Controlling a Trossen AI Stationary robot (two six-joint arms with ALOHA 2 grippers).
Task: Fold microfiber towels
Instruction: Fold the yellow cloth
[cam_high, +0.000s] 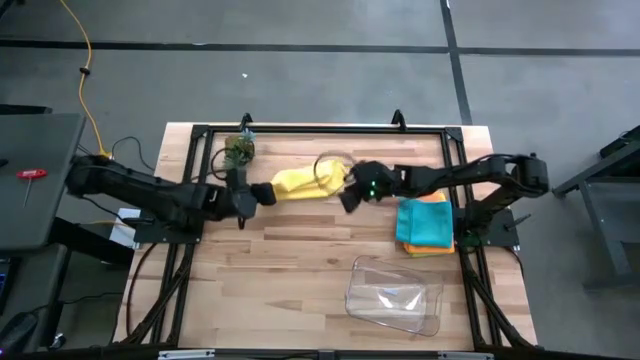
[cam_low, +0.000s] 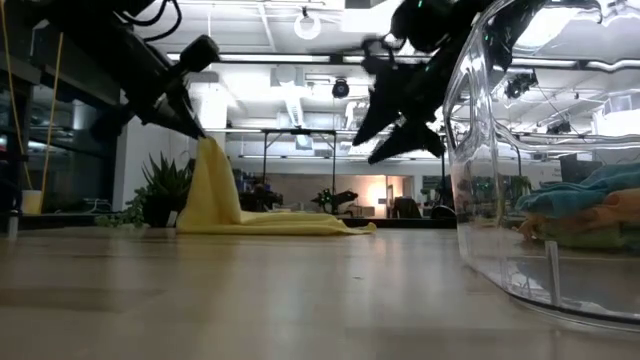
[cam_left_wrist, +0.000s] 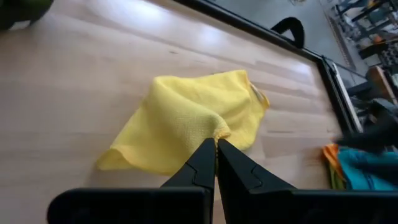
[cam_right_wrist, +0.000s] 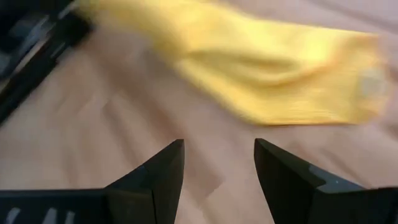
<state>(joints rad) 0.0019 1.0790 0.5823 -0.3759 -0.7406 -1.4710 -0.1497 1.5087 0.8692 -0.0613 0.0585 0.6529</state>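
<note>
Setting: a robotics laboratory in an open industrial hall. Indicators: a wooden counter (cam_high: 300, 260) enclosed by a black metal frame (cam_high: 320, 128), a grey concrete floor (cam_high: 300, 80), a yellow cable (cam_high: 88, 70), exposed ceiling lighting (cam_low: 307, 24), and potted plants (cam_low: 160, 190) in the background.

Bright ceiling lamps (cam_low: 307, 24) glare overhead; right wrist view blurred, yellow towel (cam_right_wrist: 261, 59) soft.

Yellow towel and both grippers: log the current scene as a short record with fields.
towel in work: yellow towel, one corner lifted, the rest on the table
left gripper: shut on the yellow towel's raised corner
right gripper: open, above the table near the towel's other end, holding nothing
stack: teal towel on top, orange towel edge beneath
clear tray: near front edge
</note>
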